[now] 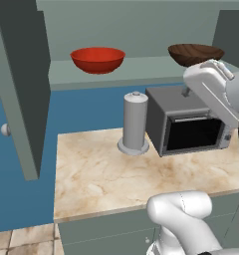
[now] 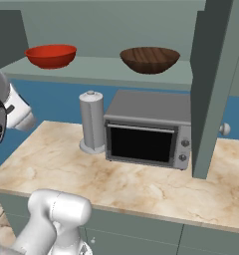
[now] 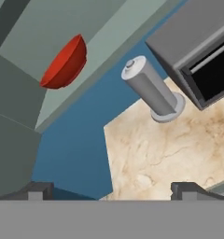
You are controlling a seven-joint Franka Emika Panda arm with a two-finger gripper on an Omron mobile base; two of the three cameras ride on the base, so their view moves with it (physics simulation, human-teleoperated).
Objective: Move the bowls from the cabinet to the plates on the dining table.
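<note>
Jaws spread wide and empty, the gripper (image 3: 111,189) hangs over the counter (image 3: 170,149); the red bowl (image 3: 65,63) sits on the cabinet (image 3: 20,93) shelf, above and left of the toaster oven (image 1: 191,124).

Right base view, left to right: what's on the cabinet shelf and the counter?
Shelf: red bowl → brown wood-grain bowl. Counter: grey paper-towel holder → toaster oven → open cabinet door.

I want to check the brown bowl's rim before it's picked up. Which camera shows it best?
The right base view: the brown bowl sits whole and unblocked on the shelf. In the left base view the arm covers its lower right.
</note>
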